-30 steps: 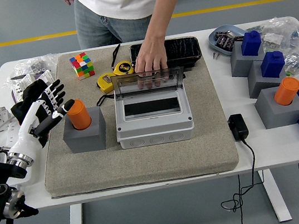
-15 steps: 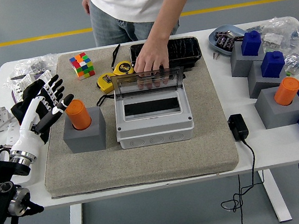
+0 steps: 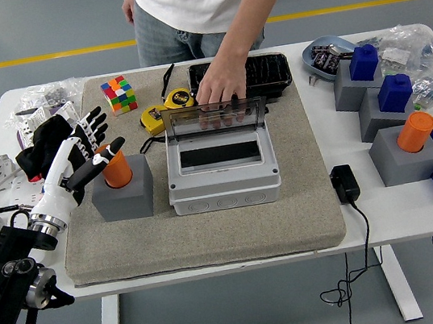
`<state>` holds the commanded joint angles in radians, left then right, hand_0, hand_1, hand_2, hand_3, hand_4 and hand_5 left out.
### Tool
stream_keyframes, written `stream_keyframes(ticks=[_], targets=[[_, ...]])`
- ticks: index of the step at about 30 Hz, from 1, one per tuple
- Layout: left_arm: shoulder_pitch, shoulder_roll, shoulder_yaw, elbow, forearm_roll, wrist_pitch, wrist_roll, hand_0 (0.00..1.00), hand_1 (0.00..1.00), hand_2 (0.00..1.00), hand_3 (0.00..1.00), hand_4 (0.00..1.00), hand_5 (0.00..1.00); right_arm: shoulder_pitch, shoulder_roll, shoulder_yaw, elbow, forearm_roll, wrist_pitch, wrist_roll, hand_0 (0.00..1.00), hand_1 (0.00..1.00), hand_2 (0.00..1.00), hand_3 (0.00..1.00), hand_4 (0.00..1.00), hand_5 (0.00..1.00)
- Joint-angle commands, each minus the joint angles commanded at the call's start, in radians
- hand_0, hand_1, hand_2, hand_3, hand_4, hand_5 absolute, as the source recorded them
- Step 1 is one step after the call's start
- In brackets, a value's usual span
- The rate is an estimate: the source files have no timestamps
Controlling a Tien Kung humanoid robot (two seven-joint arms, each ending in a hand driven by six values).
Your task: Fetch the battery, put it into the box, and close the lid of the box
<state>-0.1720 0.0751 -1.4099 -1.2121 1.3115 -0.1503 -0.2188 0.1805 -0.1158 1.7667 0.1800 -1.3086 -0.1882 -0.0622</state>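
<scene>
Your left robot hand point(image 3: 84, 149) is spread wide at the battery point(image 3: 116, 167), centre-left in its grey block point(image 3: 123, 194), holding nothing. Close off-centre and you'll tip or jam it; the person's hand point(image 3: 218, 90) props the box point(image 3: 220, 161) lid.

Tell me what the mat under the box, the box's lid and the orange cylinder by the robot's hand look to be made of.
Mat: apparently felt or carpet-like fabric, beige-grey, matte, fuzzy texture with soft edges.
Box lid: seemingly clear, tinted plastic, since a person's fingers show through it; glossy. The box itself looks like light grey moulded plastic.
Orange cylinder: probably smooth plastic, with an even colour and slight sheen; it stands in a matte grey block.
</scene>
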Motion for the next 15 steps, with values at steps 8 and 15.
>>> stream_keyframes(ticks=[8, 15], targets=[[-0.006, 0.0, 0.02, 0.005, 0.023, 0.023, -0.002, 0.968, 0.998, 0.998, 0.998, 0.998, 0.31, 0.001, 0.0, 0.002, 0.0, 0.001, 0.0, 0.0, 0.998, 0.94, 0.859, 0.863, 0.998, 0.998], [-0.008, -0.001, 0.039, 0.004, 0.045, 0.054, -0.001, 0.847, 0.948, 0.962, 0.998, 0.998, 0.004, 0.001, 0.001, 0.004, 0.0, 0.0, 0.0, 0.002, 0.998, 0.94, 0.859, 0.863, 0.998, 0.998]])
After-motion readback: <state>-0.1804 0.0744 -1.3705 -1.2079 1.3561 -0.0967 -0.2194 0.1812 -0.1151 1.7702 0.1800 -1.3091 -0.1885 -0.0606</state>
